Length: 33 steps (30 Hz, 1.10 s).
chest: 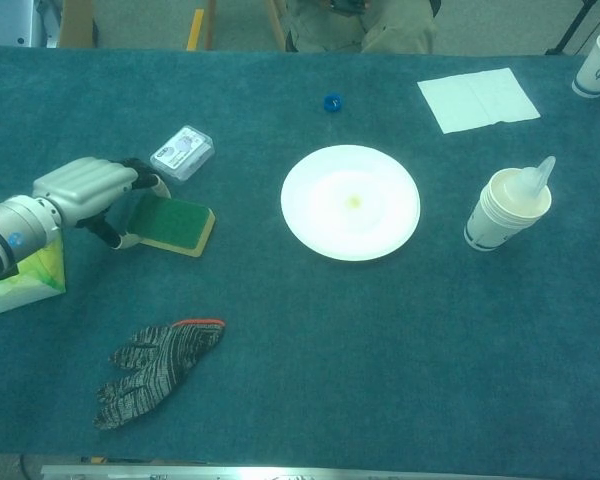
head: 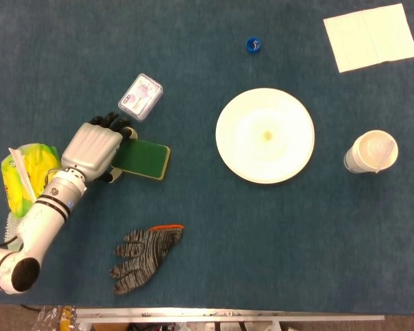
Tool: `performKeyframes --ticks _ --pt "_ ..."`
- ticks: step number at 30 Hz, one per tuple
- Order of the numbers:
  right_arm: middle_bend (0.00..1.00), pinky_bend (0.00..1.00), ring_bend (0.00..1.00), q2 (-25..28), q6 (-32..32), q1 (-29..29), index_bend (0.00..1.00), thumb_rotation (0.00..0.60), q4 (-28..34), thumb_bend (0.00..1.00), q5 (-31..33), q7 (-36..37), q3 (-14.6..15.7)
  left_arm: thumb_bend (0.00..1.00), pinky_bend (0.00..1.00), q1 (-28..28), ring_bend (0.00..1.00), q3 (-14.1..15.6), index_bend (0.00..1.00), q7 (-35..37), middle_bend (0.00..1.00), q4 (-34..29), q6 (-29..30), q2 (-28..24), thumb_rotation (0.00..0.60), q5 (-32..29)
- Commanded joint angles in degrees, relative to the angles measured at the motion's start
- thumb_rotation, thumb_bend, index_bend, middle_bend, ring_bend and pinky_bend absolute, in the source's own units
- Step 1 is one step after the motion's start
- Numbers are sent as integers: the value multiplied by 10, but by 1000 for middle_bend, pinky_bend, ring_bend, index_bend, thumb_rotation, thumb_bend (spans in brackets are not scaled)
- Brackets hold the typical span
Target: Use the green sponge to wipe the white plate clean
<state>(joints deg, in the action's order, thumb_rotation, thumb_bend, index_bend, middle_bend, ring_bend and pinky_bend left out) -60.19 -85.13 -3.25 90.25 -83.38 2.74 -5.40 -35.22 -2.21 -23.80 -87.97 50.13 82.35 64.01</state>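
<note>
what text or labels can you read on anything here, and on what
No text can be read in either view.
Small box: pink and white label, print too blurred to read.
Yellow-green packet: printing too blurred to read.
Paper cup at the chest view's top right edge: a dark mark, too small to read.
Blue cap: a pale mark, not legible.

Head looks straight down; chest slants across table [chest: 310, 400].
</note>
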Motion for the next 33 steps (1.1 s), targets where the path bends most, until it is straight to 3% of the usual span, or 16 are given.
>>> performKeyframes --ticks 1,18,33 --pt "362 472 278 -1 1 -1 409 600 -1 207 0 1 0 293 160 -3 87 -2 295 11 166 -6 -5 -3 600 2" --pt "362 472 278 -6 5 -6 409 600 -6 207 -4 5 0 293 160 -61 89 -37 295 14 170 -92 -40 -47 600 -40" --pt "362 472 278 -3 3 -4 409 600 -9 207 -5 16 2 293 160 -151 89 -51 295 -43 167 -97 -64 -4 600 -138"
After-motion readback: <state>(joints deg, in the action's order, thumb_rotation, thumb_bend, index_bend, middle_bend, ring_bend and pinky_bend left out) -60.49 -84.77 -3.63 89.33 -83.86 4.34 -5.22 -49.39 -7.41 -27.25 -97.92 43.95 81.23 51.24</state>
